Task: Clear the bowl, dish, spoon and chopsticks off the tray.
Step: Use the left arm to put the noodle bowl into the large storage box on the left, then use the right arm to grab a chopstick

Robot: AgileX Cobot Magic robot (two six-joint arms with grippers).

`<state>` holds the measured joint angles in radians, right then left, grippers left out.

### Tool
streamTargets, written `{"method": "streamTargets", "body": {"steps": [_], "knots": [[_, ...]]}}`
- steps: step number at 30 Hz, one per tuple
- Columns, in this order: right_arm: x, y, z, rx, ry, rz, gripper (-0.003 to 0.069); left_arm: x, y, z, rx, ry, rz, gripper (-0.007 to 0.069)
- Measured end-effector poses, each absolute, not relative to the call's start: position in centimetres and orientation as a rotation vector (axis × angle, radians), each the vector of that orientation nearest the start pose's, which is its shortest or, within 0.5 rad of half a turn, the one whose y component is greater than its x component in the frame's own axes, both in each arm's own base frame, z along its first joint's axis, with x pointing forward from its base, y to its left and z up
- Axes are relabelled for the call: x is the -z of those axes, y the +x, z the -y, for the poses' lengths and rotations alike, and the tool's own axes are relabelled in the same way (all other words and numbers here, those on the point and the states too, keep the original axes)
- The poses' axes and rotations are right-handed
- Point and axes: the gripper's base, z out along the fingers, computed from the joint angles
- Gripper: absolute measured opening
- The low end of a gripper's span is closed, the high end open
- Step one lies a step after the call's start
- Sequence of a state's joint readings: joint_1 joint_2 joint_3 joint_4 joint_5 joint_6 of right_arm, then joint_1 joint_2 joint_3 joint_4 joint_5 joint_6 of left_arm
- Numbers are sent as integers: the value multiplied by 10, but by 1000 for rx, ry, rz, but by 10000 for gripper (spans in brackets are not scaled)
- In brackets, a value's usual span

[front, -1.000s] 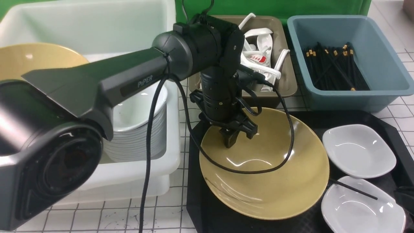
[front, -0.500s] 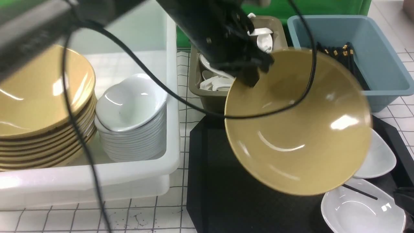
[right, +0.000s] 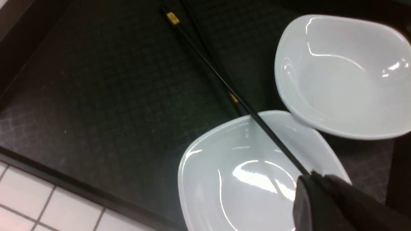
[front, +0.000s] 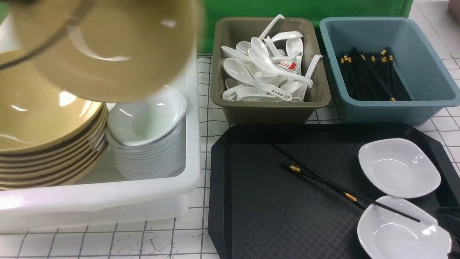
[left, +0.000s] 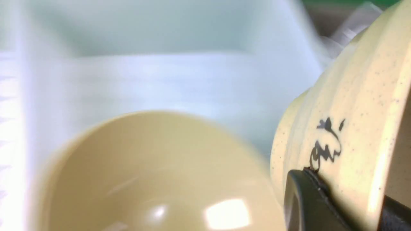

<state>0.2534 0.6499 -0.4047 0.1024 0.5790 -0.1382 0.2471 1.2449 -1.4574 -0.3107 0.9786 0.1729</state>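
A: Left gripper (left: 348,208)?
B: Jaws pinch the bowl (front: 107,46) at its rim, a finger on each side of the wall. The bowl hangs tilted and blurred above the stack of yellow bowls (front: 43,144) in the white tub (front: 107,201).
A: Right gripper (right: 321,195)?
B: Only one dark finger shows; spread or closed, cannot tell. It hovers over the near dish (front: 399,233) in the tray's (front: 251,216) near right corner. The chopsticks (front: 323,181) lie mid-tray, one tip crossing that dish's rim. The far dish (front: 399,167) is at the right edge.

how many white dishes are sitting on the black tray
2: a far dish at the tray's right side, a near dish at its right corner with a chopstick lying across it.
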Motion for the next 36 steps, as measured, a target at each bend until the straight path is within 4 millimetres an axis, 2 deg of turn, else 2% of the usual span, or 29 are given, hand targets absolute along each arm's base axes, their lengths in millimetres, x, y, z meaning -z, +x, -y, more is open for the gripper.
{"method": "streamTargets", "body": {"steps": [1, 2, 4, 5, 6, 7, 10, 13, 15, 18, 22, 23, 24, 28, 31, 32, 34, 36], "knots": [[-246, 112, -34, -169, -378, -2277, 74, -435, 236, -59, 117, -265, -2177, 8], [-246, 112, -34, -169, -378, -2276, 74, -431, 236, -62, 117, -287, -2178, 8], [-246, 112, -34, -170, -377, -2273, 76, -416, 229, -80, 97, -406, -2172, 8], [-247, 113, -34, -170, -375, -2270, 76, -399, 227, -95, 86, -501, -2177, 8], [-247, 113, -34, -170, -375, -2270, 76, -397, 226, -96, 85, -509, -2178, 8], [-247, 113, -34, -170, -374, -2269, 78, -380, 227, -104, 84, -559, -2206, 11], [-247, 113, -34, -170, -374, -2268, 78, -357, 232, -110, 69, -592, -2243, 41], [-247, 113, -34, -170, -374, -2268, 78, -352, 237, -117, 13, -584, -2248, 92], [-247, 113, -35, -171, -373, -2268, 78, -345, 241, -124, -53, -572, -2266, 237], [-246, 113, -35, -171, -374, -2271, 83, -344, 241, -126, -68, -588, -2268, 406], [-246, 113, -35, -172, -373, -2272, 85, -355, 238, -125, -84, -592, -2234, 563], [-246, 113, -35, -172, -373, -2272, 86, -357, 237, -124, -84, -594, -2225, 578], [-246, 113, -35, -172, -373, -2272, 87, -368, 233, -122, -85, -599, -2188, 621], [-246, 113, -35, -173, -374, -2278, 90, -392, 220, -108, -8, -640, -2112, 638], [-253, 121, -38, -172, -403, -2366, 111, -413, 210, -64, 134, -459, -2072, 581], [-259, 128, -40, -163, -444, -2406, 134, -419, 208, -41, 188, -321, -2072, 543], [-267, 143, -44, -150, -510, -2455, 183, -426, 200, -7, 255, -107, -2072, 461], [-272, 156, -48, -152, -533, -2486, 226, -429, 193, 14, 288, 37, -2071, 383]]}}
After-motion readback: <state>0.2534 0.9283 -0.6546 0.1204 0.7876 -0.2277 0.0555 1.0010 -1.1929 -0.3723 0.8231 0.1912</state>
